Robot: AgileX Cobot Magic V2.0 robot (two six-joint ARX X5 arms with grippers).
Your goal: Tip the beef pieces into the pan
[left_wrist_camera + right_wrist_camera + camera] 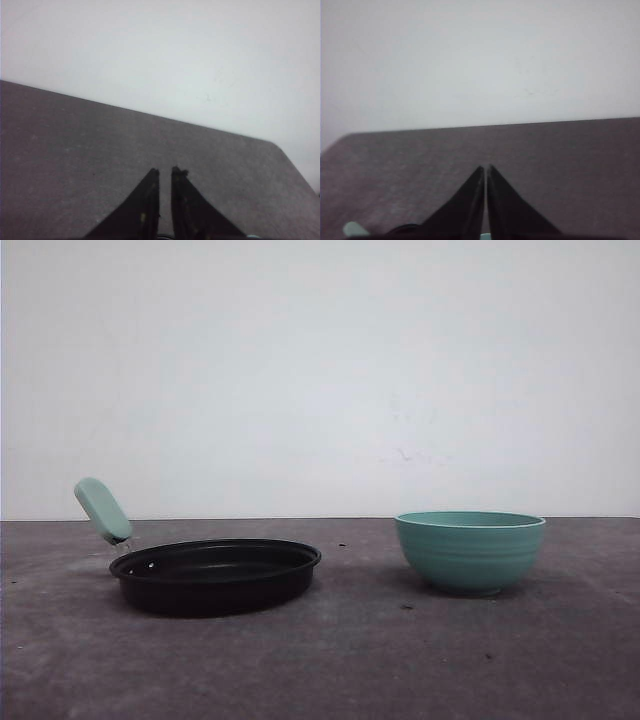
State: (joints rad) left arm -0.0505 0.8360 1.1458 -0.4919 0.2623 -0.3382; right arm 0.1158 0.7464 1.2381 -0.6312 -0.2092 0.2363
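The right hand (pixel 485 169) has its dark tapered fingers pressed together to a thin seam, hovering over the table (pixel 560 155); ahead of it lies bare table, while the pan (pixel 402 230) shows as a dark curved edge low beside its fingers, with the pale mint handle tip (pixel 355 229) just beyond. The left hand (pixel 165 171) holds its fingers slightly apart with a narrow gap and nothing in it, above dull, speckled grey-brown table. In the front view the pan (pixel 215 575) is shallow, round, matte black, its stubby rounded handle (pixel 102 510) tilted upward; well apart sits a glossy teal ribbed bowl (pixel 470 552). The beef pieces cannot be made out
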